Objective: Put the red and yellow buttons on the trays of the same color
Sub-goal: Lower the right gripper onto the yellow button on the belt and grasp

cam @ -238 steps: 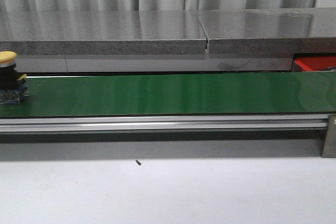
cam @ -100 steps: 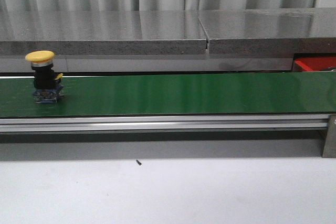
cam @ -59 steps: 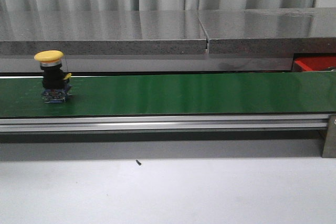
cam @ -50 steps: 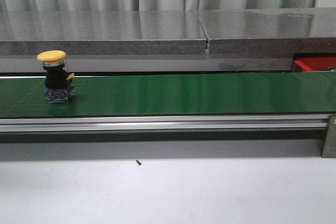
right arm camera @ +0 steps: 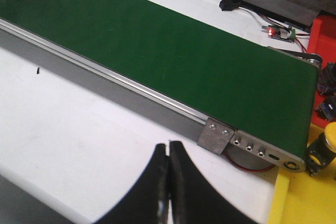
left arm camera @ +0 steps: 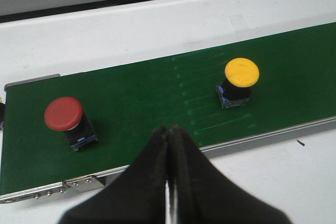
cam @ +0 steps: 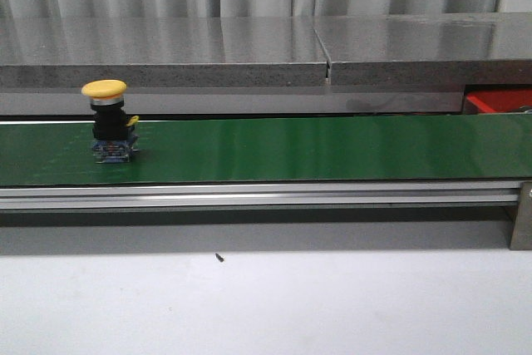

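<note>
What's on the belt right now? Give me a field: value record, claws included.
belt: green belt, two buttons on it
yellow button: upright, toward the robot's left end
red button: upright, left wrist view only
left claw: shut, empty, above the belt's near edge
right claw: shut, empty, off the belt
red tray: beyond the right end

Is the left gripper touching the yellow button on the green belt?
Apart. The left wrist view shows bare green belt between the shut left gripper and the yellow button.

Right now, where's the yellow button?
In the front view the yellow button stands upright on the green belt, far left; the left wrist view shows the red button behind it on the belt.
</note>
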`<state>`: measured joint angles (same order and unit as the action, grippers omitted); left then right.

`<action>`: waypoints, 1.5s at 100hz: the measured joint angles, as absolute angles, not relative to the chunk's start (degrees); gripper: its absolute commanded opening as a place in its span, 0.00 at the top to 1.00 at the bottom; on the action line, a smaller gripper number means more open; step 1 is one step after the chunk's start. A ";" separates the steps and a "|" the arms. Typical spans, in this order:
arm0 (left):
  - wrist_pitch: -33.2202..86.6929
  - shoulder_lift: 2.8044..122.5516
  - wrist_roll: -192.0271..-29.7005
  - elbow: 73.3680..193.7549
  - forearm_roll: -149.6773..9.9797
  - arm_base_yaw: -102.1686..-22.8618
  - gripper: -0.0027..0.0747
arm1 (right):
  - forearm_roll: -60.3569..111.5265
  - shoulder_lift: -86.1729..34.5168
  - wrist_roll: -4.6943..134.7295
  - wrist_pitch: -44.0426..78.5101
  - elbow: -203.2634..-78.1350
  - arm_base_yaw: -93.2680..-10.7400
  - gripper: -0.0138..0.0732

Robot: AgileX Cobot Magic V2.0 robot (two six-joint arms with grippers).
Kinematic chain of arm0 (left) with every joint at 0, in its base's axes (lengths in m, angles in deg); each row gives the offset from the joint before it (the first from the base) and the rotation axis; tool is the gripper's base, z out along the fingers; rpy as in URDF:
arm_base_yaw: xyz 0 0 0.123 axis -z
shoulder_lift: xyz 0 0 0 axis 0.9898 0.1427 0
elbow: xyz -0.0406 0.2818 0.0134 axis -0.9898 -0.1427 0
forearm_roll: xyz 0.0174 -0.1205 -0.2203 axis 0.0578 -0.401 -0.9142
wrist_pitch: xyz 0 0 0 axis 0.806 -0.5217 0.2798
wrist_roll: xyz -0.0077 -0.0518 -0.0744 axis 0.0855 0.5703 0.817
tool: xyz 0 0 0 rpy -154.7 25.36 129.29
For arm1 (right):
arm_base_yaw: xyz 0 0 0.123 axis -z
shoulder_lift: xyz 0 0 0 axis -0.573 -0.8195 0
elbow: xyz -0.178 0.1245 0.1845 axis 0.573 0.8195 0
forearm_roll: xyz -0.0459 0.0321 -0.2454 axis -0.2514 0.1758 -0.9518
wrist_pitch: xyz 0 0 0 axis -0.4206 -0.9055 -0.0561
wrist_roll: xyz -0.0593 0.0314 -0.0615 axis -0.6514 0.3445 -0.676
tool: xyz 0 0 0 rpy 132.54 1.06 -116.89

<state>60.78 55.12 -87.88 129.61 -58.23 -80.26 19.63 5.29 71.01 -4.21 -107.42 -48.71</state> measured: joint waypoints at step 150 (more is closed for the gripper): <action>59.60 41.04 -87.88 122.69 -58.28 -80.26 0.99 | 19.63 -51.55 71.01 -15.13 -154.91 -66.43 0.22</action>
<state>59.60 41.04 -87.88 122.69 -58.28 -80.26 19.63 -51.55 71.01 -15.13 -154.91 -66.43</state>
